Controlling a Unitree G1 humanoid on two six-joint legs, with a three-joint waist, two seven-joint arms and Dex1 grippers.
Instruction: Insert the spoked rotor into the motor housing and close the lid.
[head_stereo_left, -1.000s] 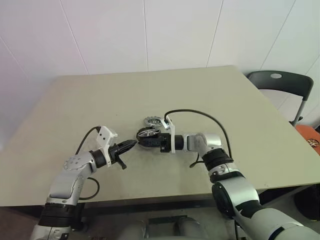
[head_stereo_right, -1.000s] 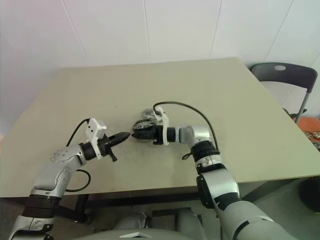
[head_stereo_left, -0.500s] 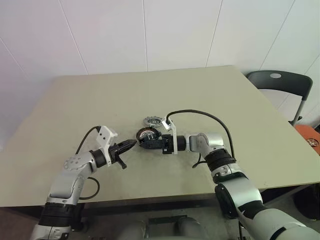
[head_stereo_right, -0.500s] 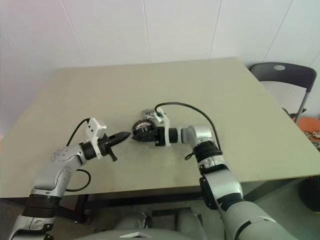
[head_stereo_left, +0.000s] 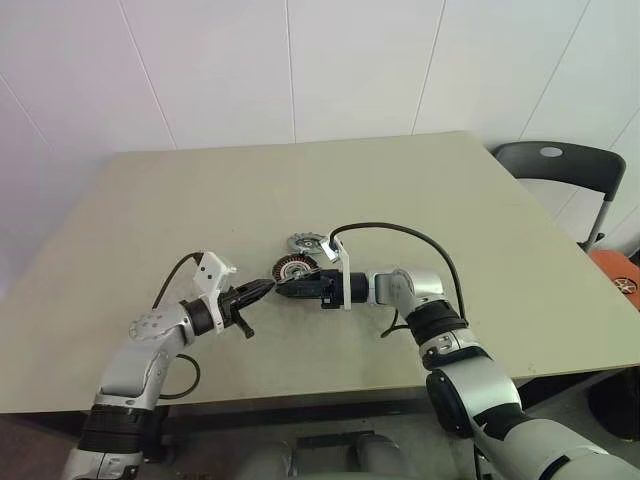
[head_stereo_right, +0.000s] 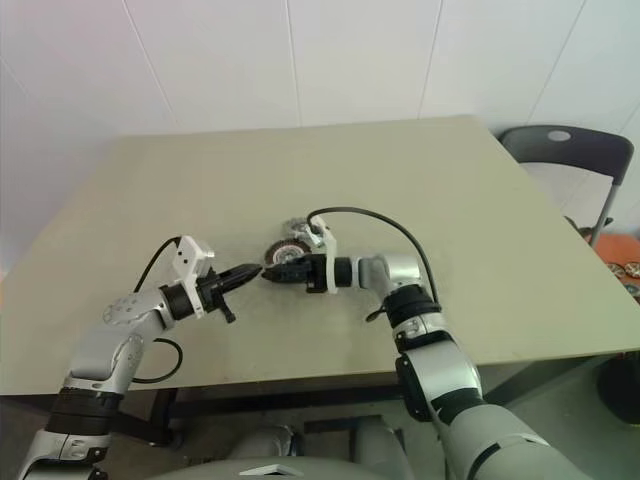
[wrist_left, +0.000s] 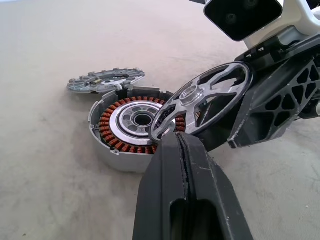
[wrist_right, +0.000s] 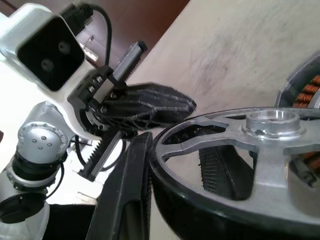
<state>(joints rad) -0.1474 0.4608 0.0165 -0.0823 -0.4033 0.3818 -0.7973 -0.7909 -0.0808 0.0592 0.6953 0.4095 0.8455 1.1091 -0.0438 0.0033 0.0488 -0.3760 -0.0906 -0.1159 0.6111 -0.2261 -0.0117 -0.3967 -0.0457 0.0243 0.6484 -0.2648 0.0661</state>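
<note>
**Rotor tilted over the housing, three parts in all**

On the desk (head_stereo_left: 420, 200) I count one motor housing (wrist_left: 127, 131), one spoked rotor (wrist_left: 202, 105) and one flat toothed lid (wrist_left: 105, 80) lying just behind the housing. The right tool (head_stereo_left: 283, 288) grips the rotor, tilted against the housing's open top. The left tool (head_stereo_left: 262, 290) is closed and empty, its tips just beside the rotor.
</note>
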